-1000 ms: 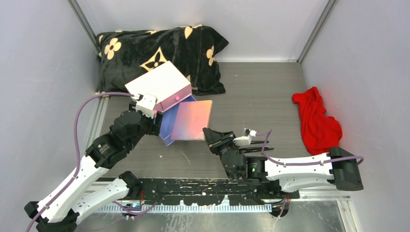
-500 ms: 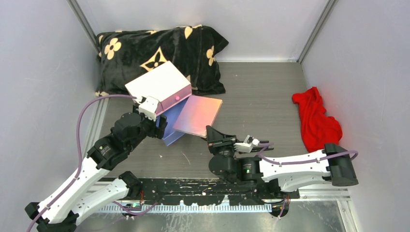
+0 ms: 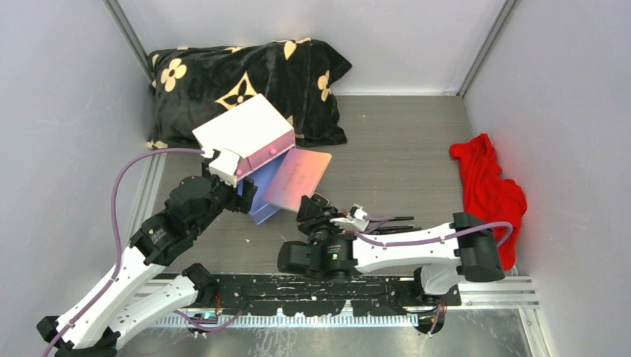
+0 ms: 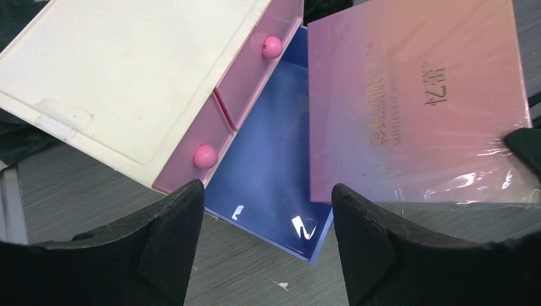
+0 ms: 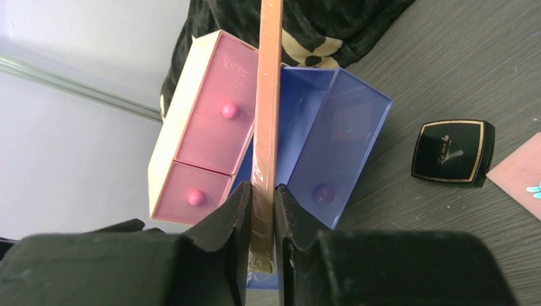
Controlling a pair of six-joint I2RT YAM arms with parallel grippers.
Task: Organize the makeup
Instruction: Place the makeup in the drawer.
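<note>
My right gripper (image 5: 261,191) is shut on the near edge of the flat iridescent pink palette (image 3: 298,177). The palette is lifted and tilted, and its far side hangs over the pulled-out blue drawer (image 3: 260,201) of the white chest (image 3: 242,130). In the right wrist view the palette (image 5: 268,95) shows edge-on between drawer and chest. My left gripper (image 4: 266,191) is open with nothing between its fingers, and hovers over the drawer's near corner (image 4: 306,245). A black compact (image 5: 453,152) lies on the table right of the drawer. The rest of the makeup is hidden.
A black flower-patterned pillow (image 3: 245,74) fills the back left behind the chest. A red cloth (image 3: 487,186) lies by the right wall. The chest's two pink drawers (image 4: 245,89) are shut. Something flat and pink (image 5: 520,175) lies near the compact.
My right gripper has turned almost on the spot, keeping the palette by the blue drawer. The left arm has hardly moved and stays open.
</note>
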